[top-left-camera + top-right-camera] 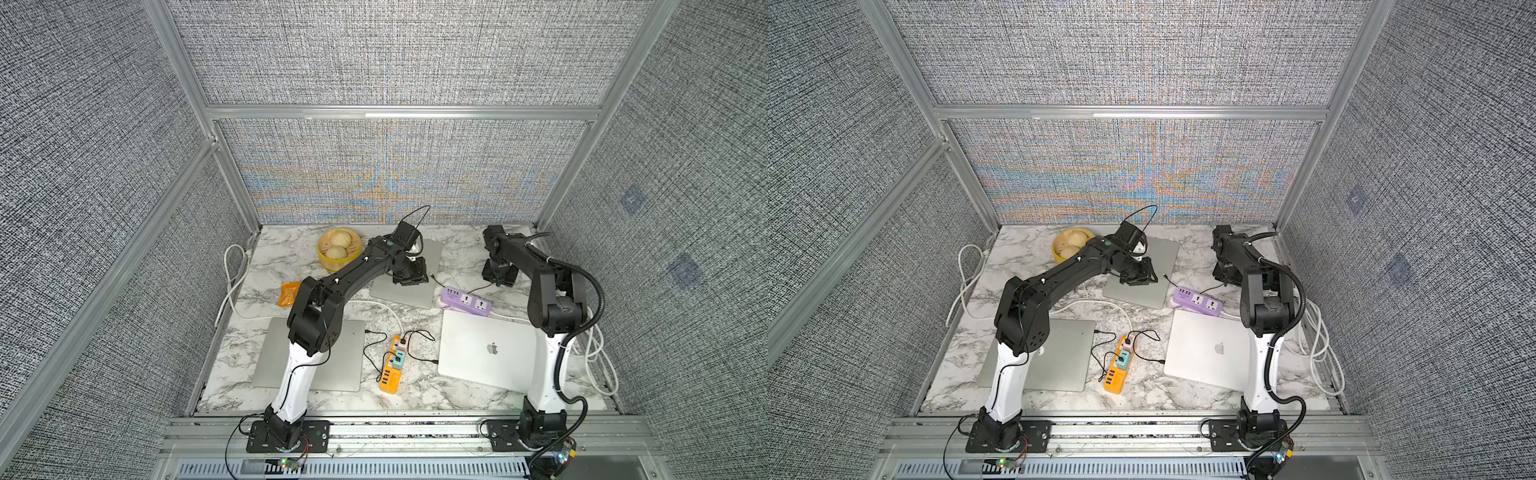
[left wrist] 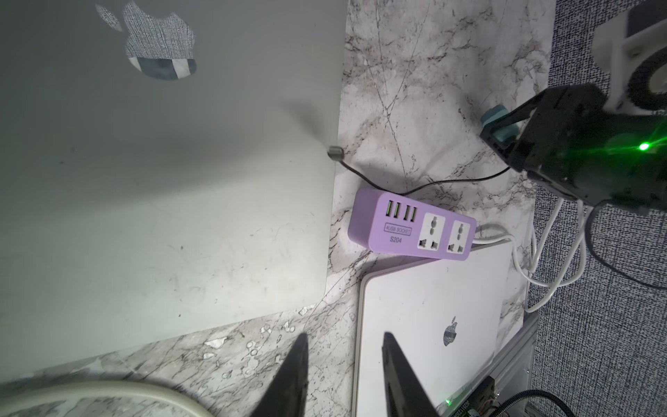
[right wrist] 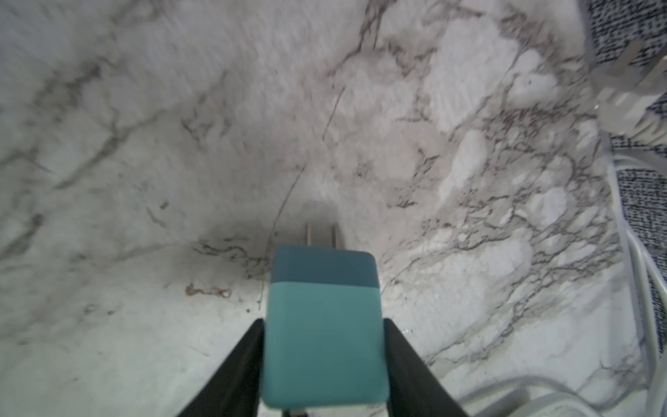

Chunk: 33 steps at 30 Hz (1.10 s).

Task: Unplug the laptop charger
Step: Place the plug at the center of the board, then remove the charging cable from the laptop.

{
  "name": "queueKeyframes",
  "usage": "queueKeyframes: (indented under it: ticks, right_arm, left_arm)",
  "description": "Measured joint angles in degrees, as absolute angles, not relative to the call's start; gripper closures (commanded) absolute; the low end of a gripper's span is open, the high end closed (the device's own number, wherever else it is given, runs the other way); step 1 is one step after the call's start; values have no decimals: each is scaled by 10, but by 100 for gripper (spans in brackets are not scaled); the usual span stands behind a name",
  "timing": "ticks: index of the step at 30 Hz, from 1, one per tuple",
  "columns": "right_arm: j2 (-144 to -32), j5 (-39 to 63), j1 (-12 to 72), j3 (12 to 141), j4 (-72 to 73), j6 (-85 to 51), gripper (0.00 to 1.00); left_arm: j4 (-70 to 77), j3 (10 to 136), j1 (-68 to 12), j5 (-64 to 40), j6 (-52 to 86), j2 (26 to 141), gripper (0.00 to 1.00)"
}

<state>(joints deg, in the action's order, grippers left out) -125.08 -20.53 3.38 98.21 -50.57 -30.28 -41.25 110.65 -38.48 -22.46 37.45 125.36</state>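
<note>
**A:** Our right hand grips the teal two-tone square charger block by its sides, prongs bare, close to the white marble table, apart from the purple power strip.

**B:** Then we should lower it flat before letting go, we judge, and keep the thin black cable slack.

**A:** Agreed. Our left hand, jaws slightly parted and holding nothing, hovers over the grey closed laptop; we leave it there.

Right wrist view: table blurred, veins smeared | charger hides the base of its prongs | fingers cut off at frame edge | in both top views my left arm covers part of the near laptop
</note>
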Motion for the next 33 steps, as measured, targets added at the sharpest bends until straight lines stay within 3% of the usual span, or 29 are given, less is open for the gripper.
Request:
queueKeyframes:
  ticks: [9, 20, 27, 33]
  right_arm:
    - [-1232, -201, 34, 979, -513, -308, 39]
    - [-1109, -188, 65, 921, -510, -301, 36]
    - [-1011, -134, 105, 849, -506, -324, 36]
    - [-906, -34, 115, 732, -481, -378, 36]
  left_arm:
    - [-416, 1103, -385, -223, 374, 1243, 62]
    - [-454, 1078, -380, -181, 356, 1186, 62]
    - [-483, 1011, -381, -158, 328, 1122, 61]
    - [-507, 998, -408, -138, 227, 1061, 57]
